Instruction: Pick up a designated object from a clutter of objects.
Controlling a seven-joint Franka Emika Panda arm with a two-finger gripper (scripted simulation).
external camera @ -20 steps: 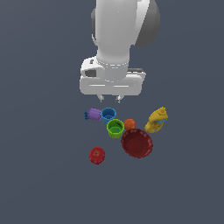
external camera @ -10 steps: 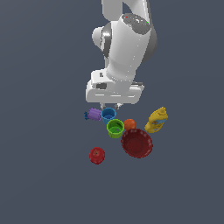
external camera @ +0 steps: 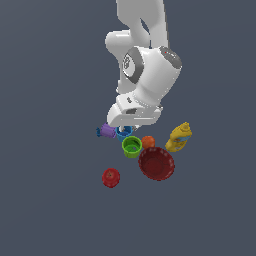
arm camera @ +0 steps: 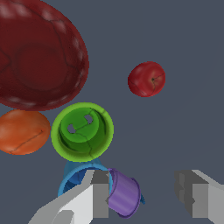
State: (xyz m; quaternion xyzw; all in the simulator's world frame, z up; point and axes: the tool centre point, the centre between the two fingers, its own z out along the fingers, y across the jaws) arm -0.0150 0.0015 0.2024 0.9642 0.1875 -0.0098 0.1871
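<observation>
The green cup (external camera: 132,146) stands upright in the middle of the clutter, its flared rim facing up; in the wrist view the green cup (arm camera: 82,131) shows its hollow inside. My gripper (external camera: 123,127) hangs low just behind it, over the blue cup (external camera: 124,132) and the purple piece (external camera: 106,131). In the wrist view my gripper (arm camera: 144,194) is open, holding nothing. One finger (arm camera: 94,197) overlaps the blue cup (arm camera: 73,180), and the purple piece (arm camera: 124,194) lies just inside that finger. The green cup sits apart from both fingers.
Beside the green cup are an orange ball (external camera: 148,142), a large red bowl (external camera: 156,163) and a yellow bottle (external camera: 179,137). A red apple-like ball (external camera: 111,177) lies alone nearer the camera. The same orange ball (arm camera: 22,131), bowl (arm camera: 39,57) and apple (arm camera: 146,78) show in the wrist view.
The arm has come down and tilted toward the clutter, so the gripper now sits right over the blue cup and purple piece. The objects have not moved.
</observation>
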